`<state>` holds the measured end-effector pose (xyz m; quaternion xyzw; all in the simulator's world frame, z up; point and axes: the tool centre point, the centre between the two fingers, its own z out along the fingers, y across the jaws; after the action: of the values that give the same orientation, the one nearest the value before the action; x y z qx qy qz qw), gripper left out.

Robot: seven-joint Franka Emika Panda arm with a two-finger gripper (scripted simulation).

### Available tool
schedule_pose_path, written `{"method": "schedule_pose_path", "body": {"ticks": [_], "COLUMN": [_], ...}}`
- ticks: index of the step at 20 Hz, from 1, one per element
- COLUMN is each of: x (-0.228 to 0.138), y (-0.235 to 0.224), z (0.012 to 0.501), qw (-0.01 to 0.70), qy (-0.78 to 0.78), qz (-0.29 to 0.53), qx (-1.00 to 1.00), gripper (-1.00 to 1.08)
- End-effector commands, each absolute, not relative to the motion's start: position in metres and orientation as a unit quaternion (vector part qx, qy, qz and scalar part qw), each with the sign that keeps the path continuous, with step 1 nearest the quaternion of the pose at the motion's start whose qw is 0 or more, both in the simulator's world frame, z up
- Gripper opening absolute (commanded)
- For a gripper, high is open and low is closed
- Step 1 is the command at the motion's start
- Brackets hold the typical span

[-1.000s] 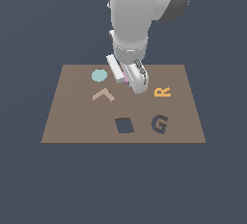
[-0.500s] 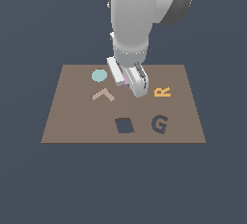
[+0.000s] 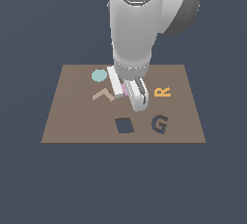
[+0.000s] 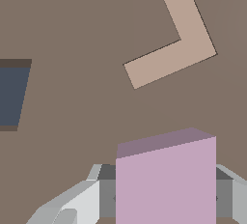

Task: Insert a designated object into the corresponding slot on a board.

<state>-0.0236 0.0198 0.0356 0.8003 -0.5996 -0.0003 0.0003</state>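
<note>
Where the brown board lies, dark grey-blue emptiness all around.

Two letters could be read, both on the brown board in the exterior view. An orange letter R lay flat on its surface, turned on its side. Near it, a dark letter G was cut into the board as a recess. The wrist view showed no lettering.

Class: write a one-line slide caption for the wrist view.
Tool grips the lilac block above the board, L-piece ahead.
</note>
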Motion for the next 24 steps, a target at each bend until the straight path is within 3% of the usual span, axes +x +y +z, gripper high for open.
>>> {"method": "schedule_pose_path", "body": {"ticks": [1, 12, 24], "x": [-0.008, 0.061, 0.094], "y": [0.019, 0.012, 0.004], "z": [0.037, 0.039, 0.040], "qw": [0.000, 0.000, 0.000], "qy": [-0.610, -0.656, -0.677], "qz": [0.000, 0.000, 0.000], "qx": [0.792, 0.755, 0.736], "gripper": [-1.00, -1.00, -1.00]}}
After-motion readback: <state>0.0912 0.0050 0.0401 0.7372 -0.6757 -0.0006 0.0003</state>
